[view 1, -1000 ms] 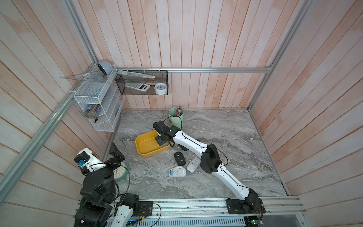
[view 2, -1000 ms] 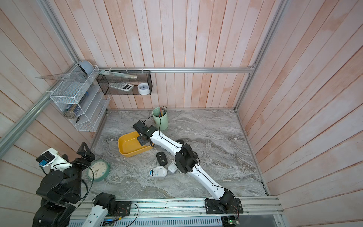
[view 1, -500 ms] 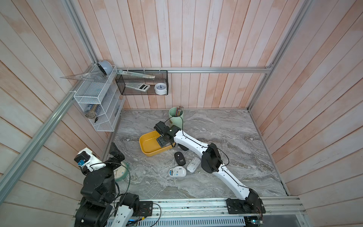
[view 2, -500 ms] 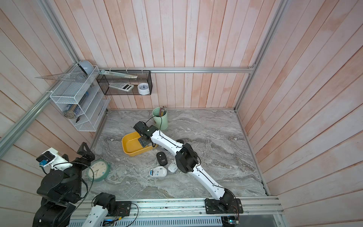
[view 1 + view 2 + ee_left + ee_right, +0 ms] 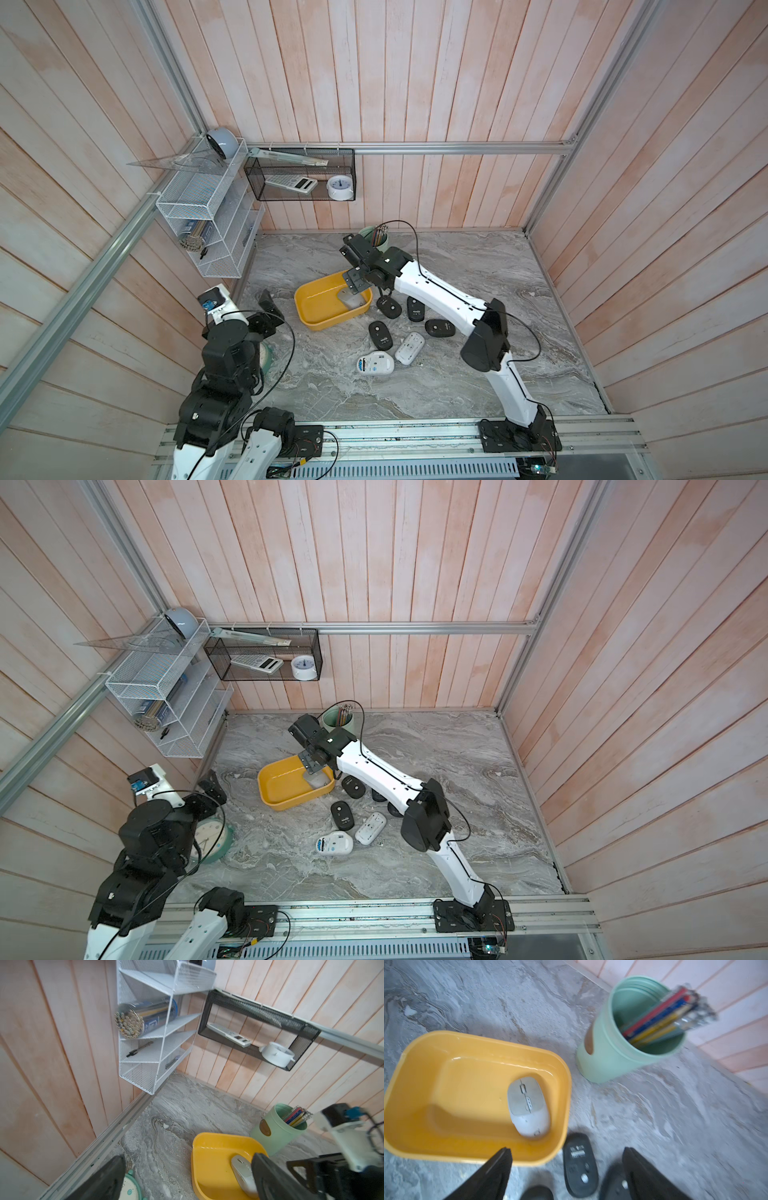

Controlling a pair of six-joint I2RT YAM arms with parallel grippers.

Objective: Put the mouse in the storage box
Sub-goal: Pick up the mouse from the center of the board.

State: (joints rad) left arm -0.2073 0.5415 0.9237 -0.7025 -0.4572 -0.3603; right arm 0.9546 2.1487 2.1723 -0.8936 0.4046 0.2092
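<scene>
The yellow storage box sits left of the table's middle. A pale grey mouse lies inside it, against the wall on the right arm's side. My right gripper hovers open and empty over that wall, apart from the mouse. Several more mice lie on the table beside the box, among them a black one and a white one. My left gripper is open and empty near the left wall.
A green pencil cup stands just behind the right wrist. A green-rimmed clock lies under the left arm. A white wire rack and a black mesh basket hang on the walls.
The right gripper's jaws have spread and let the pale grey mouse go into the box. The box has slid slightly to the right. The left arm has moved.
</scene>
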